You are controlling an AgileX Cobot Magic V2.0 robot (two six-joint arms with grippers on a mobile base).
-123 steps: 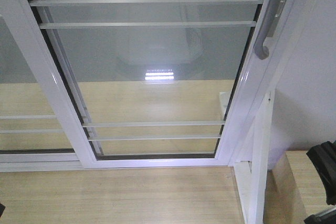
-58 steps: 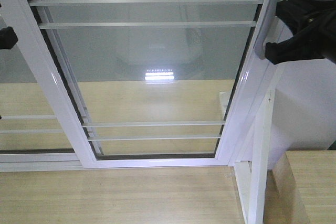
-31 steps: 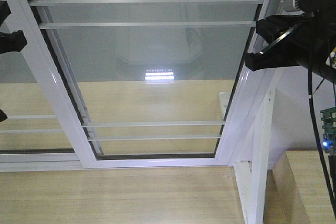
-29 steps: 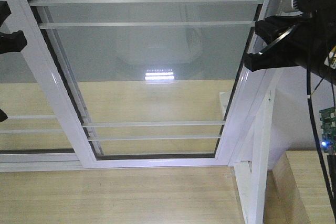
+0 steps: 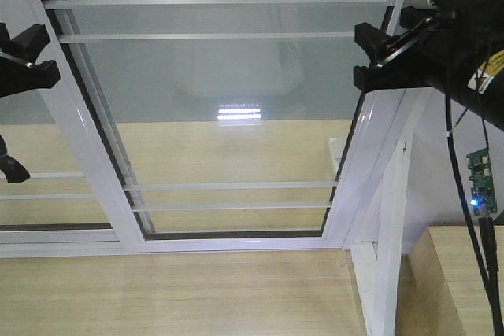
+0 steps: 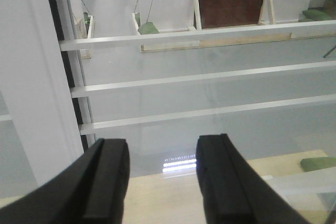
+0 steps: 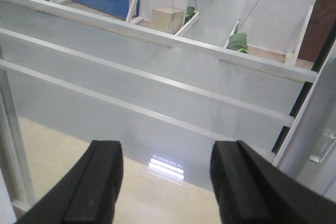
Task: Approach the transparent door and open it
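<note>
Clear glass in a white frame, the transparent door [image 5: 228,116] stands directly ahead and appears closed, filling the front view, its bottom rail meeting the wooden floor [image 5: 173,297]. The right gripper [image 5: 365,58] is raised against the door's right-hand stile [image 5: 366,171], jaws spread with nothing between them. The left gripper [image 5: 43,57] hovers at the opposite stile, likewise spread and empty. The right-hand stile runs upright, and in the right wrist view it lies just to the right of the fingers [image 7: 247,192], so that arm is judged the nearer for any pull. Any handle on this edge is hidden behind the arm. Travel room appears to lie leftward, across the neighbouring glass panel [image 5: 47,194]. To the right, a slanted white post [image 5: 390,234] and the wall [image 5: 429,194] crowd the edge.
</note>
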